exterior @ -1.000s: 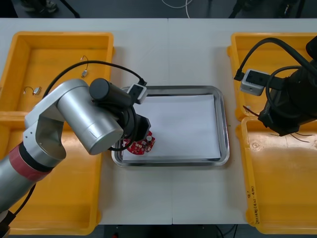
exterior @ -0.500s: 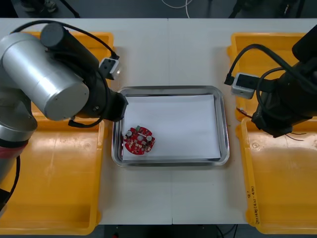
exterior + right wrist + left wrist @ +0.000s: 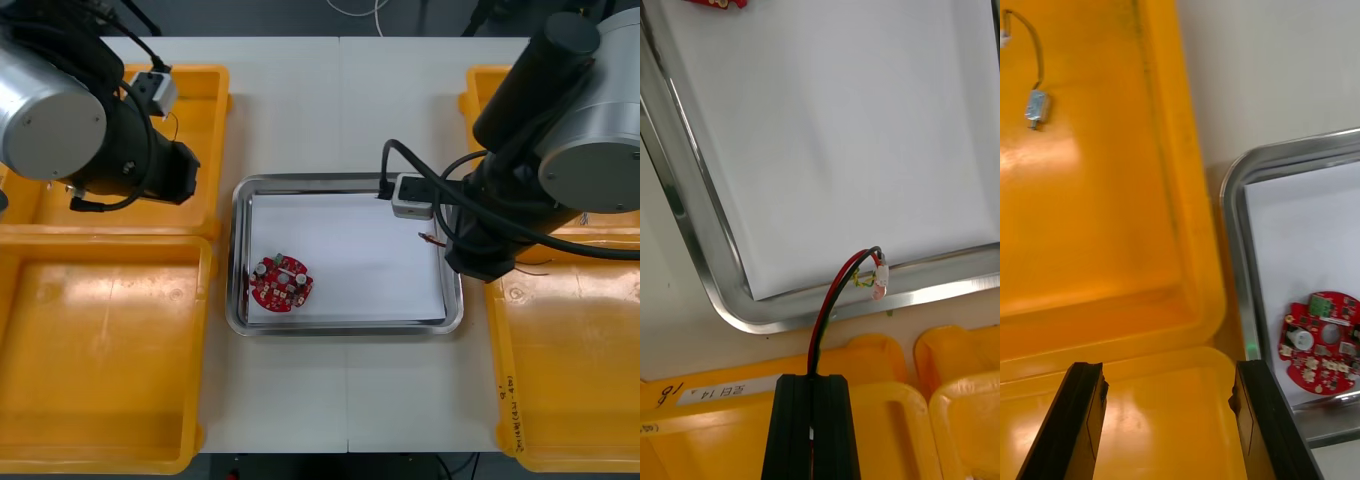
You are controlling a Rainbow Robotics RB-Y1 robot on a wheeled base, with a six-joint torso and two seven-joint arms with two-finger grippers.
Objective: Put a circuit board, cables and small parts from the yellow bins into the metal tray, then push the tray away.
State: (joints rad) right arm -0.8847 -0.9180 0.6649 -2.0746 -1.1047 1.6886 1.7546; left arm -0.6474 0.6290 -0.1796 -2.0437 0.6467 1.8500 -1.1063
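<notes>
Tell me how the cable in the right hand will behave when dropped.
Probably floppy: the cable curves over from the right hand rather than standing straight. Likely very light, being thin wires with a small plug, so it may shift on landing.

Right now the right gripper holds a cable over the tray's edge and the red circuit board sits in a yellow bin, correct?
Not quite. The circuit board lies inside the metal tray, near its near-left corner, as the front view shows. The rest holds: the right gripper is shut on a cable whose end hangs over the tray's rim.
</notes>
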